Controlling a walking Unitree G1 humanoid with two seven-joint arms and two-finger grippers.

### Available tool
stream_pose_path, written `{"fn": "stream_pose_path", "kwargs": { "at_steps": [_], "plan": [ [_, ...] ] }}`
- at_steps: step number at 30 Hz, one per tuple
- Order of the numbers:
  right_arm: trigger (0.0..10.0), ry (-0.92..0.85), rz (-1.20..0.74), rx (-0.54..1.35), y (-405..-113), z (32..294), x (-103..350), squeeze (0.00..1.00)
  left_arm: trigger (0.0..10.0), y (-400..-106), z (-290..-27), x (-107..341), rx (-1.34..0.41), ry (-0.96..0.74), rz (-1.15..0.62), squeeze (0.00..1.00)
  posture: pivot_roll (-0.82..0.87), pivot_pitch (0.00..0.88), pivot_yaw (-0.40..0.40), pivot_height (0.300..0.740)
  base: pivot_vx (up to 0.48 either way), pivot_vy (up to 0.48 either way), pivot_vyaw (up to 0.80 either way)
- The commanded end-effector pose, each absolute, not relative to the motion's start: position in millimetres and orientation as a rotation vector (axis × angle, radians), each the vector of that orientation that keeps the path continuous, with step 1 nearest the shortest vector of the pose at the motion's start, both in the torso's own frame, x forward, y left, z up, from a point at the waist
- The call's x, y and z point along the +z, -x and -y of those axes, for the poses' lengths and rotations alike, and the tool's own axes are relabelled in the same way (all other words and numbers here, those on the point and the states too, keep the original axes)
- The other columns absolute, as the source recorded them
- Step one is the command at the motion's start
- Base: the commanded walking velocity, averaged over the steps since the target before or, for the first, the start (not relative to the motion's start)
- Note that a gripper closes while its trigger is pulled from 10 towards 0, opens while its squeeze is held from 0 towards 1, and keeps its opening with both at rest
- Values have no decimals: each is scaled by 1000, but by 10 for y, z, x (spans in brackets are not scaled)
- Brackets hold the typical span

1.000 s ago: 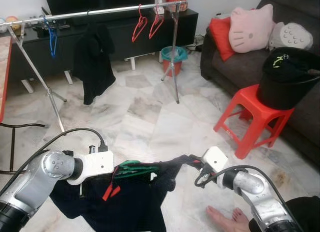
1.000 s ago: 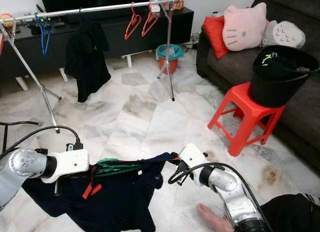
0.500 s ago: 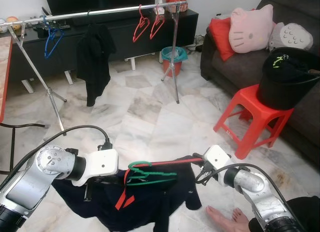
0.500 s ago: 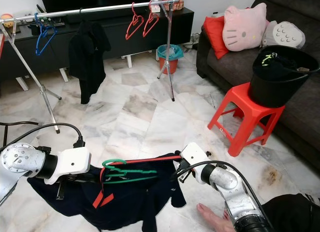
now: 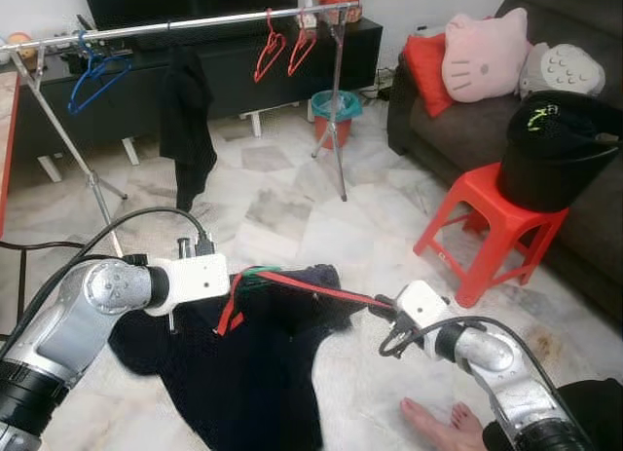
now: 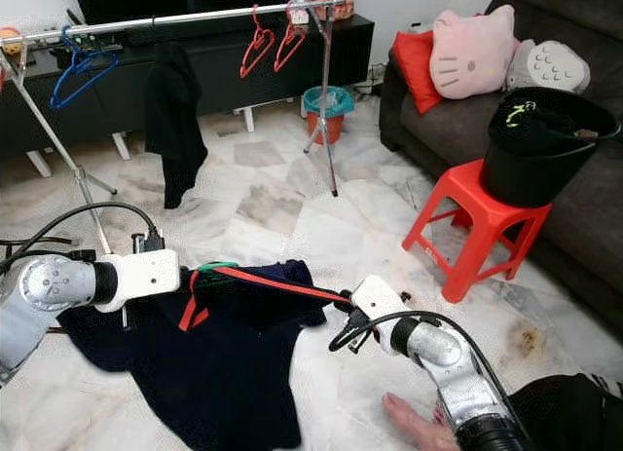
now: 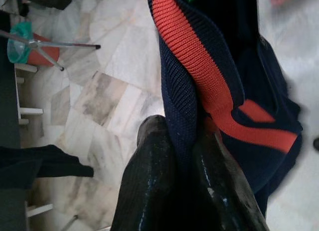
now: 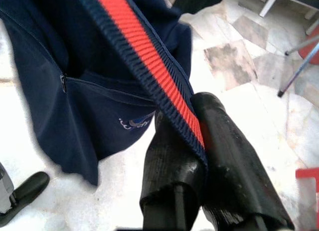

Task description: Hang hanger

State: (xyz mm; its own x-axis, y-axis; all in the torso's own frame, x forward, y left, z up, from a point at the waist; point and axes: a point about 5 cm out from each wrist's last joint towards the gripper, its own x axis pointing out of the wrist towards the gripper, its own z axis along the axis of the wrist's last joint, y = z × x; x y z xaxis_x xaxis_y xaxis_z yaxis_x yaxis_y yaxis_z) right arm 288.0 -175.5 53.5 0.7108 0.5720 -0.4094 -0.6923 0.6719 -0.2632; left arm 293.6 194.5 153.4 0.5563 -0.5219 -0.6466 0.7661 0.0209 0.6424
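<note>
Stretching the navy knitted garment with the red-striped collar band (image 5: 255, 368) between both arms, the robot now has that band pulled taut and raised, and a moment ago it was already nearly straight. The left gripper (image 7: 185, 141) pinches the ribbed edge tight between its black fingers, and the right gripper (image 8: 192, 136) is clamped on the other end of the red stripe. The green plastic hanger (image 5: 255, 272), plainly showing half a second back, is now mostly tucked inside the neck by the left gripper, so I judge it is seated in the garment. The cloth has swung left and hangs to the marble floor (image 5: 292, 207). The silver clothes rail (image 5: 195, 24) with its red hangers (image 5: 284, 50) and blue hanger (image 5: 92, 73) stands well apart, so carrying and hooking remain
</note>
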Motion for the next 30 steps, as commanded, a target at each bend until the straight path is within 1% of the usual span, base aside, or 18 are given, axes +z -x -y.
{"fn": "stream_pose_path", "kwargs": {
  "at_steps": [1,2,4,5,7,11,13,16,17,18,24,26,30],
  "plan": [
    [0,429,-332,697,-2877,1827,504,0,10000,-2899,-2053,1563,-1061,-1261,-297,0,-108,0,-21,740,0,0,0],
    [0,429,-332,697,-2877,1827,504,0,10000,-2899,-2053,1563,-1061,-1261,-297,0,-108,0,-21,740,0,0,0],
    [0,430,-332,696,-2879,1830,505,0,10000,-2793,-1995,1531,-1177,-1215,-298,0,-107,0,-21,740,0,0,0],
    [0,430,-332,696,-2879,1830,505,0,10000,-2793,-1995,1531,-1177,-1215,-298,0,-107,0,-21,740,0,0,0],
    [0,433,-333,696,-2880,1834,505,0,10000,-2683,-1925,1491,-1284,-1152,-313,0,-107,0,-21,740,0,0,0],
    [0,433,-334,695,-2882,1840,506,0,10000,-2646,-1857,1534,-1319,-1056,-284,0,-112,0,-21,740,0,0,0],
    [0,433,-341,694,-2881,1849,496,0,10000,-2635,-1796,1609,-1342,-988,-237,0,-109,0,-23,740,0,0,0],
    [0,438,-351,689,-2881,1859,478,0,10000,-2592,-1730,1674,-1383,-928,-202,0,-109,0,-24,740,0,0,0],
    [0,438,-351,689,-2881,1859,478,0,10000,-2592,-1730,1674,-1383,-928,-202,0,-109,0,-24,740,0,0,0],
    [0,436,-351,687,-2881,1854,474,0,10000,-2559,-1701,1705,-1411,-880,-188,0,-109,0,-24,740,0,0,0],
    [0,431,-363,679,-2876,1839,435,0,10000,-2475,-1647,1771,-1491,-754,-165,0,-109,0,-24,740,0,0,0],
    [0,430,-368,677,-2872,1839,420,0,10000,-2464,-1642,1776,-1504,-746,-166,0,-106,0,-24,740,0,0,0],
    [0,430,-389,692,-2841,1859,388,0,10000,-2527,-1667,1770,-1451,-801,-175,0,-107,0,-23,740,0,0,0]
  ]
}}
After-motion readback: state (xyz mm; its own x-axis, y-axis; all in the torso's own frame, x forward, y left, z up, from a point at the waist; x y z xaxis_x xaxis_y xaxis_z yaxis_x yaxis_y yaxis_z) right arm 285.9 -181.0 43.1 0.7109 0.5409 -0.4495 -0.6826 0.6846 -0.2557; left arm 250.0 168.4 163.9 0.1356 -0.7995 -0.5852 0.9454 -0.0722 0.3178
